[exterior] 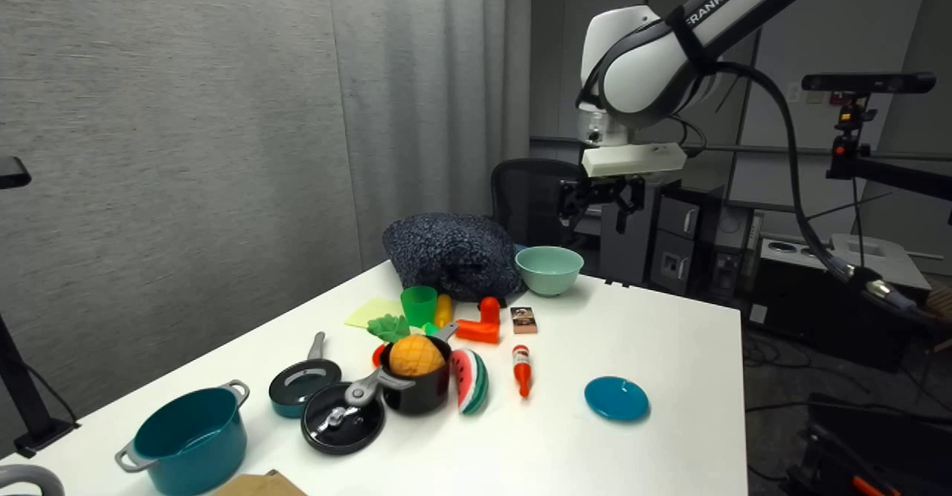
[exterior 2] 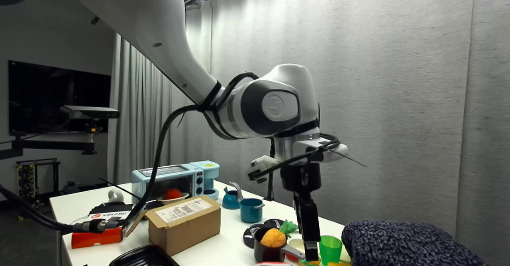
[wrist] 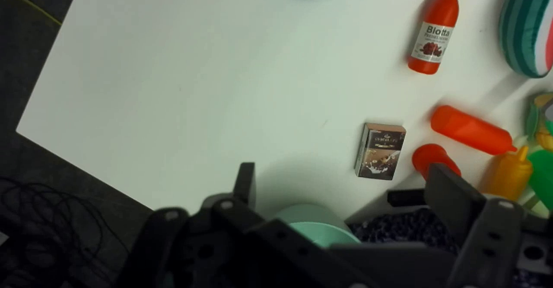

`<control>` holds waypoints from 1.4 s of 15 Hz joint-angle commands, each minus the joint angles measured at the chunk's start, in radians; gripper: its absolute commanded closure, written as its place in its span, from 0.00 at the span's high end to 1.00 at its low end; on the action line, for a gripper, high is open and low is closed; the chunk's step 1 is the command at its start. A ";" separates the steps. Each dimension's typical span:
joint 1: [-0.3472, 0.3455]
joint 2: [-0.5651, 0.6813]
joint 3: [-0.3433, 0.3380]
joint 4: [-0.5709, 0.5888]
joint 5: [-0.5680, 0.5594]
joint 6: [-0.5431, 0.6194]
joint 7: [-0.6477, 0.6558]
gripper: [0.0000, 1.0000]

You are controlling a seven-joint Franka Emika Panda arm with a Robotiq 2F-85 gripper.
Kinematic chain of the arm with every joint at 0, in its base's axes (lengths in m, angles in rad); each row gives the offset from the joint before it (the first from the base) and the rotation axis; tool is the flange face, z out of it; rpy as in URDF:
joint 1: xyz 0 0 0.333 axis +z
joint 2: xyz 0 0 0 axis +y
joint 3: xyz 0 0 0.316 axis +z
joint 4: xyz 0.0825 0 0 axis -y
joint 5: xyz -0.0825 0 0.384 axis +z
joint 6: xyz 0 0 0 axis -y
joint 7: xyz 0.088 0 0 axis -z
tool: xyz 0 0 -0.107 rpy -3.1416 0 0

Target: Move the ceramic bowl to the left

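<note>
In an exterior view the bowl point(exterior: 550, 270) stands upright on the table point(exterior: 647, 332) at 7 o'clock of the hand's tip, beside the cloth point(exterior: 450, 254); the hand point(exterior: 595, 217) hangs above, empty. In an exterior view the cup point(exterior 2: 330, 251) shows at 3 o'clock of the hand's tip, but no bowl. In the wrist view the bowl sits at 5 o'clock, partly hidden; the fingers point(wrist: 246, 184) are wide. I judge the move unstarted: grasp, lift, carry left, release remain

You have 1 ceramic bowl point(exterior: 550, 271), round, deep-sided, glossy and pale mint green, standing upright on the tabletop point(exterior: 632, 332). You find it near the edge, just beside the dark speckled fabric point(exterior: 450, 254); whether they touch, you cannot tell. In your wrist view, only part of its rim and wall shows.
</note>
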 commanded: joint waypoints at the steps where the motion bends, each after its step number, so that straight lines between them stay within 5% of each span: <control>1: -0.005 0.064 -0.038 0.061 0.061 0.027 0.116 1.00; 7: -0.058 0.065 -0.149 0.098 0.016 -0.008 0.130 1.00; 16: -0.057 0.073 -0.152 0.093 0.008 0.010 0.132 1.00; 21: -0.080 0.164 -0.170 0.240 -0.048 -0.199 0.043 1.00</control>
